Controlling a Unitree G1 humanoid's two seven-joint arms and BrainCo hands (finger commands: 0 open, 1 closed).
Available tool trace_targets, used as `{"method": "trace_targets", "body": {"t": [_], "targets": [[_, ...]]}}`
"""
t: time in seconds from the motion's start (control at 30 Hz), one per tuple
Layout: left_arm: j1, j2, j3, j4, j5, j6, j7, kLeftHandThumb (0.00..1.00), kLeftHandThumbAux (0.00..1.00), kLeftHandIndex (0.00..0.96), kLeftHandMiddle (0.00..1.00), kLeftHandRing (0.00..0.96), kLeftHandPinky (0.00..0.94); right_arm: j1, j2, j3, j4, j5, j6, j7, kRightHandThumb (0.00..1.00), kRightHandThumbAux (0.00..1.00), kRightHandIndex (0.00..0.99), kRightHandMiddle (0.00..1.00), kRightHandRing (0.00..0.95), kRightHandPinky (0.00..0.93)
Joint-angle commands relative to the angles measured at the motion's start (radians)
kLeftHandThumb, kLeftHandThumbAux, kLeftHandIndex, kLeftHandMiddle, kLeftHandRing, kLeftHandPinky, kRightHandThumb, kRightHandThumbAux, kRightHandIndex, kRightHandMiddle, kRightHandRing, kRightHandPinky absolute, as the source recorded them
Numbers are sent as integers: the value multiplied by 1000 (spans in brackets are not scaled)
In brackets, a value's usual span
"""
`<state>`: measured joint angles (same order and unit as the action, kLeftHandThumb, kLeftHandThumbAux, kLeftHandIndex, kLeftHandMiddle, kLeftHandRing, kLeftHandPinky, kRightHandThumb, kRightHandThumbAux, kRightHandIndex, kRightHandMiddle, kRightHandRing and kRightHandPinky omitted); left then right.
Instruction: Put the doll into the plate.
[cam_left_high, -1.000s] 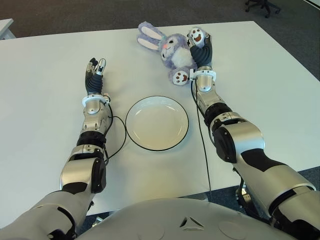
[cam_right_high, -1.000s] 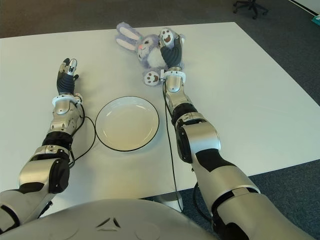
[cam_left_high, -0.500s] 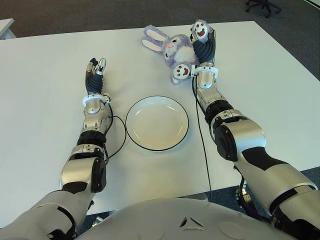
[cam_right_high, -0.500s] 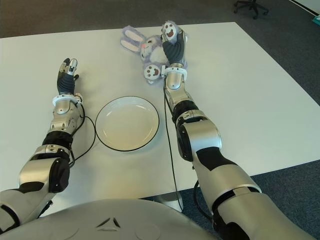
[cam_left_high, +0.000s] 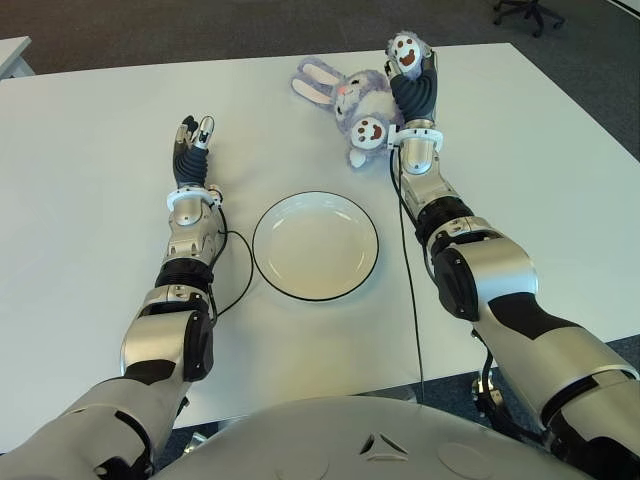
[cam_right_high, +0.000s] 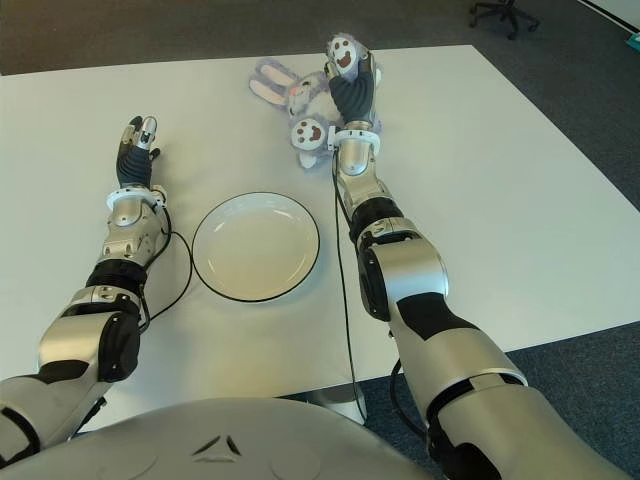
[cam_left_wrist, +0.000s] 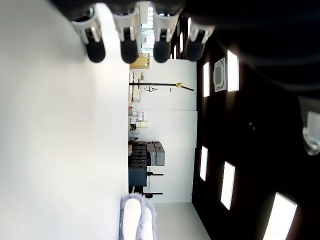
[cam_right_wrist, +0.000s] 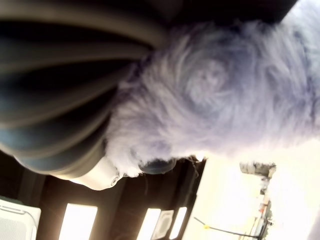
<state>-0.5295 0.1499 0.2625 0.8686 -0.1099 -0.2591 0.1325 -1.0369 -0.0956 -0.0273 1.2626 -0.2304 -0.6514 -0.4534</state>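
Observation:
A purple plush rabbit doll (cam_left_high: 355, 93) with white ears and paw pads hangs just above the far middle of the white table (cam_left_high: 90, 240). My right hand (cam_left_high: 412, 85) is shut on one of its legs, and purple fur (cam_right_wrist: 225, 95) fills the right wrist view against the curled fingers (cam_right_wrist: 55, 90). The white plate (cam_left_high: 315, 246) with a dark rim lies empty on the table in front of me, nearer than the doll. My left hand (cam_left_high: 192, 140) shows left of the plate, fingers (cam_left_wrist: 125, 45) straight and holding nothing.
A thin black cable (cam_left_high: 406, 260) runs from my right arm down over the table's near edge, just right of the plate. Another cable (cam_left_high: 232, 270) loops beside my left forearm. An office chair base (cam_left_high: 525, 12) stands on the dark floor beyond the far right corner.
My right hand has lifted and carried the doll slightly up and to the right, raising its body off the table. The left hand and the plate have stayed put.

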Motion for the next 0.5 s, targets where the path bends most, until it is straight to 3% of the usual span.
{"method": "trace_targets", "body": {"t": [0.03, 0.5], "targets": [[84, -31, 4, 82, -13, 51, -9, 0, 397, 0, 65, 57, 47, -35, -1, -13, -11, 21, 11, 17, 740, 704, 442, 828, 835, 813], [75, -33, 11, 99, -17, 41, -11, 0, 400, 0, 69, 69, 73, -29, 8, -29, -41, 46, -110, 18, 748, 703, 441, 853, 850, 837]]}}
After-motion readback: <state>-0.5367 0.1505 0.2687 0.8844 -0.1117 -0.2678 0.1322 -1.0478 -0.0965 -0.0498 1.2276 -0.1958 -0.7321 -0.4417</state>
